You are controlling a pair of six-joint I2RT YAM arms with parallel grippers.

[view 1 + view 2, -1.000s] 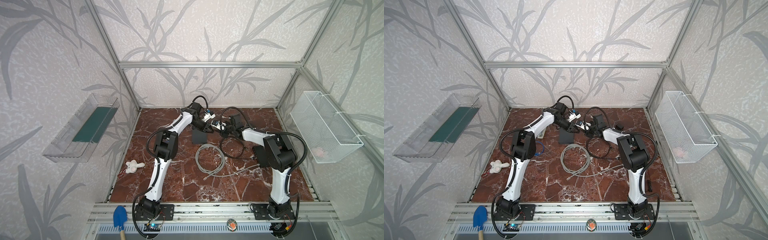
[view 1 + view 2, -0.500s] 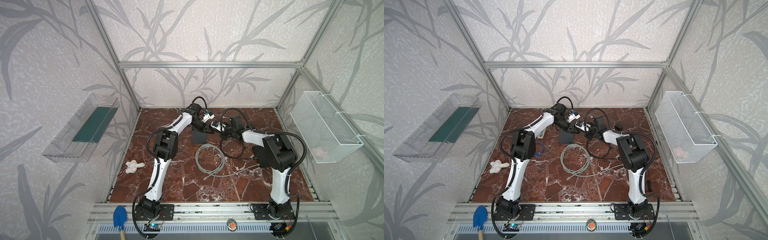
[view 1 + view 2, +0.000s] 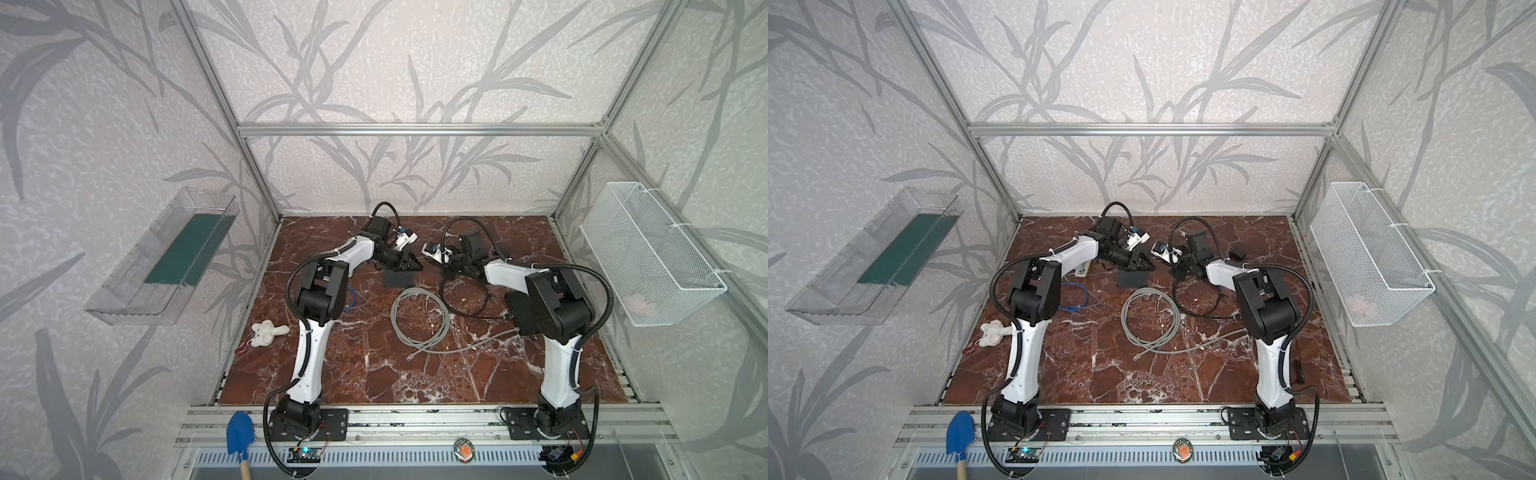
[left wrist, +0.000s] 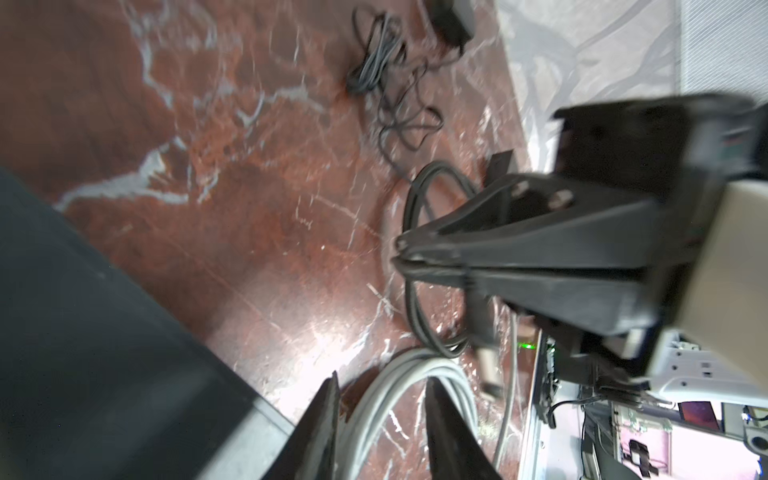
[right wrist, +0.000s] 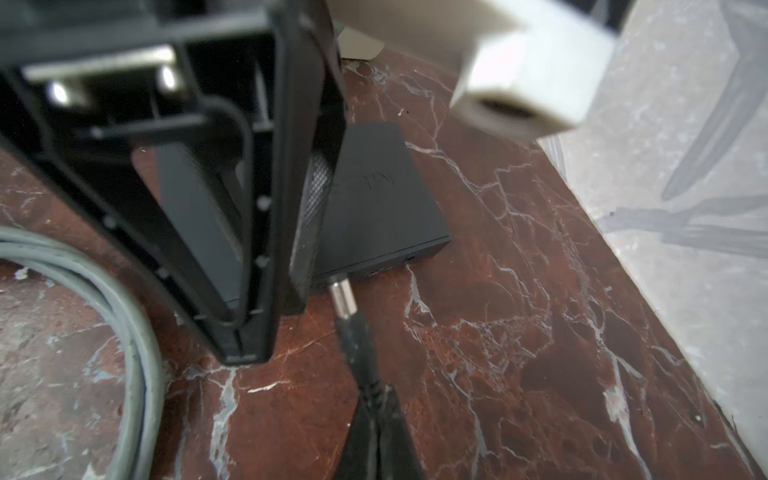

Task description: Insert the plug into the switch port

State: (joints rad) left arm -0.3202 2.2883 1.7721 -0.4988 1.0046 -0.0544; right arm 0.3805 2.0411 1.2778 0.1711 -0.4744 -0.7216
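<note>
Wrist views resolve what top views cannot: right hand pinches the plug, tip at the switch edge; left hand narrowly open, empty.

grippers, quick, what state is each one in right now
left gripper: open, nothing between its fingers
right gripper: shut on the plug, gripped behind its metal tip
</note>
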